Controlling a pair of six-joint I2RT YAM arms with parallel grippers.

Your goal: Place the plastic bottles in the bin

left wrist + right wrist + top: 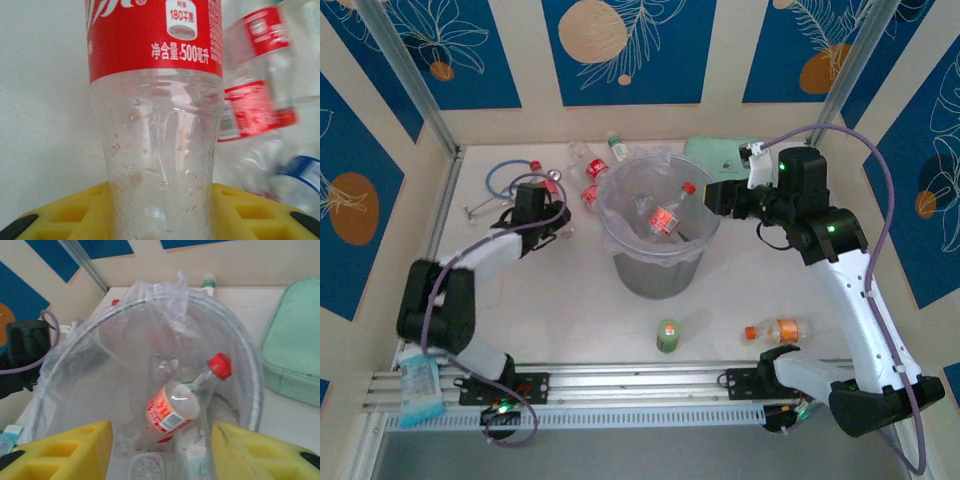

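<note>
A clear red-labelled bottle (155, 140) sits between the yellow fingers (75, 212) of the left pincer (162, 215), which is clamped on its bare lower body, over the far left part of the counter (570, 310). Just beside it, left of the bin (655, 275), are more red-labelled bottles (255, 100). Inside the bin a red-capped bottle (175, 410) lies tilted on the clear bag liner (150, 305), cap up toward the right. The right pincer (162, 450) hovers at the bin's right rim, fingers apart and nothing between them. On the near side of the bin a green-labelled bottle (667, 335) stands upright. An orange-capped bottle (778, 330) lies on its side to its right. A mint-green case (715, 150) lies behind the bin.
</note>
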